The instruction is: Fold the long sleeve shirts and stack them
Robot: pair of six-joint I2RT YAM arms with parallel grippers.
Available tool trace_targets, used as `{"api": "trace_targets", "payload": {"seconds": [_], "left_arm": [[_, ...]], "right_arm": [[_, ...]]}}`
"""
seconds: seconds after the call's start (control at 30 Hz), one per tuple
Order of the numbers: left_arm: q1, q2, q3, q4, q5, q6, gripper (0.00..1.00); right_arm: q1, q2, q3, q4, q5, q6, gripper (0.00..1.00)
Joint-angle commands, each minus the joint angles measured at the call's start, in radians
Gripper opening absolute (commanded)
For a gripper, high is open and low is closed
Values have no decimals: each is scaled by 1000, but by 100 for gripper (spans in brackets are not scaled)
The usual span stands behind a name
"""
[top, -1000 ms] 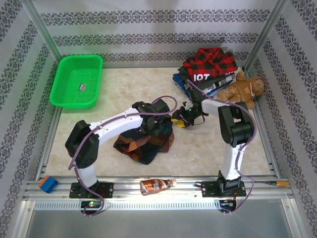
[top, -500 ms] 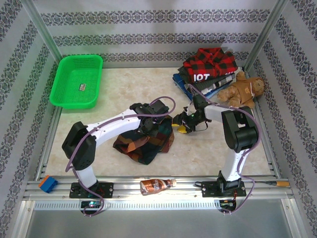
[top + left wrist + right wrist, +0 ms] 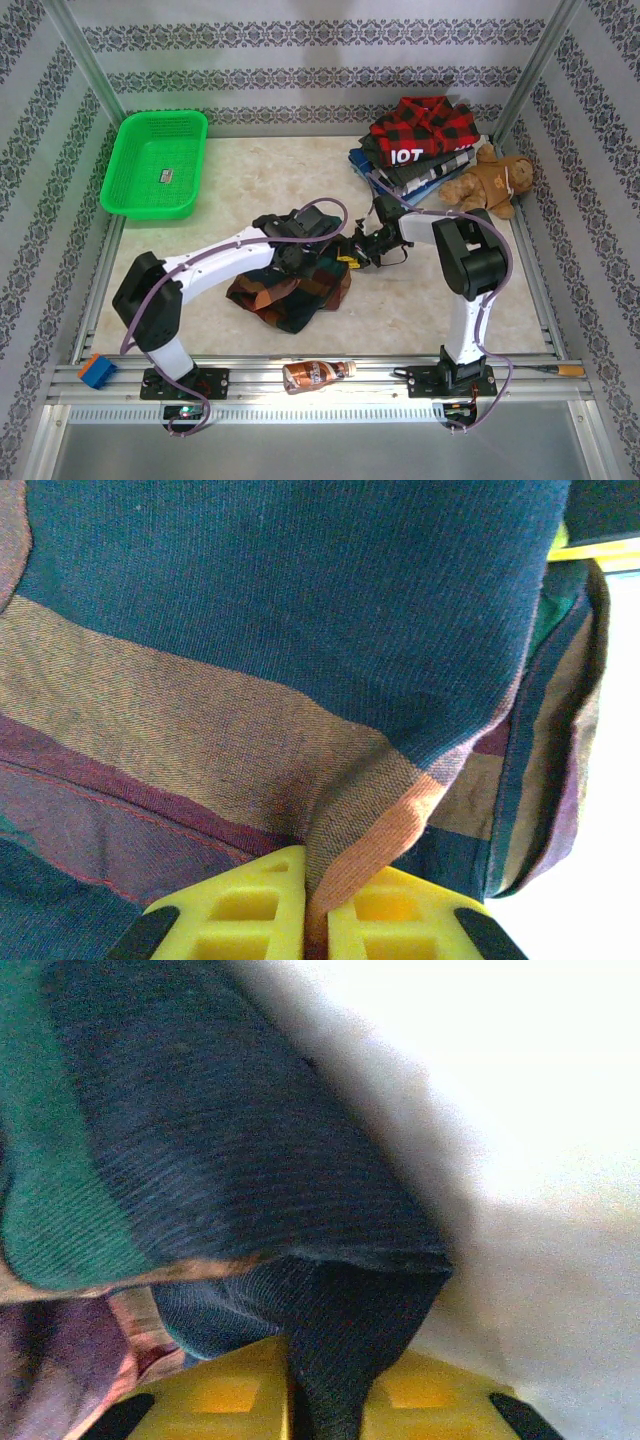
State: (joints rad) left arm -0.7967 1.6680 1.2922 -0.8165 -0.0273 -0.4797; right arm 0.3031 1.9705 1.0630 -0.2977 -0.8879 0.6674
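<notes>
plaid shirt (image 3: 290, 288) lies bunched in a heap mid bench (image 3: 240, 170), a bit toward the near edge, between the two arms. left hand (image 3: 303, 258) is down on top of the heap, reaching in from the left. left wrist view: yellow fingers (image 3: 245, 910) are together on a thin raised fold of orange and navy cloth, with the fold pinched between them, so it is clamped on the plaid shirt. right hand (image 3: 348, 258) is at the heap's far right edge, just beside the left hand. right wrist view, blurred: its yellow fingers (image 3: 225, 1395) are closed on a dark navy fold with a green band beside it and cloth squeezed in the gap, so it is also clamped on the plaid shirt. pale bare bench shows to the right of that fold.

stack (image 3: 420, 160) of other shirts sits at the far right corner. red-black check shirt (image 3: 425, 122) is on top, dark shirt with white letters (image 3: 408, 155) under it, grey and blue layers below, edges too small to tell apart. teddy bear (image 3: 490, 182) lies touching the stack's right side. green basket (image 3: 140, 150) is at far left, well apart from the shirts, with a small dark item (image 3: 166, 175) in it. brown bottle (image 3: 315, 375) lies on its side on the near rail between the arm bases. blue block (image 3: 97, 370) is at the near left corner. orange-handled tool (image 3: 560, 369) is on the rail at near right.
</notes>
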Motion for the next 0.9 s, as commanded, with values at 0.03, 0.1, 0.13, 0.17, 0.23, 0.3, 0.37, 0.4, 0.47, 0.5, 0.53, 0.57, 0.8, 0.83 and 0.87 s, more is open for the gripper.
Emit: {"api": "trace_targets", "payload": {"seconds": [0.03, 0.1, 0.13, 0.17, 0.23, 0.3, 0.37, 0.4, 0.47, 0.5, 0.53, 0.57, 0.8, 0.83, 0.87], "left_arm": [[-24, -63, -39, 59, 28, 12, 11], [-39, -80, -62, 74, 36, 15, 11], [-45, -90, -75, 83, 41, 14, 11], [-52, -97, -88, 89, 47, 12, 11], [-63, -103, -104, 90, 54, 10, 11], [-77, -103, -117, 97, 68, 8, 11], [-91, -100, -123, 108, 82, 3, 11], [-99, -96, -125, 112, 85, -2, 11], [-106, -84, -131, 123, 90, -24, 11], [-106, -76, -133, 127, 90, -38, 11], [-107, -68, -133, 134, 88, -55, 11], [-105, -59, -132, 144, 86, -71, 11], [-99, 4, -105, 194, 89, -211, 11], [-98, 13, -103, 202, 89, -235, 11], [-96, 21, -99, 206, 89, -257, 11]], "right_arm": [[-8, 27, 31, 8, 3, 26, 10], [-10, 33, 34, 13, 9, 36, 7], [-12, 36, 37, 13, 13, 38, 7], [-13, 40, 40, 10, 14, 40, 6], [-16, 48, 44, 8, 18, 43, 6], [-19, 52, 46, 8, 23, 47, 6], [-20, 56, 47, 9, 26, 50, 6], [-21, 57, 46, 8, 28, 52, 6], [-22, 60, 46, 13, 27, 56, 6], [-22, 60, 46, 13, 27, 57, 6], [-22, 61, 47, 12, 27, 57, 6], [-21, 61, 46, 13, 27, 56, 6], [-19, 59, 33, 24, 26, 63, 6], [-18, 57, 31, 27, 25, 63, 6], [-18, 57, 31, 28, 23, 64, 6]]}}
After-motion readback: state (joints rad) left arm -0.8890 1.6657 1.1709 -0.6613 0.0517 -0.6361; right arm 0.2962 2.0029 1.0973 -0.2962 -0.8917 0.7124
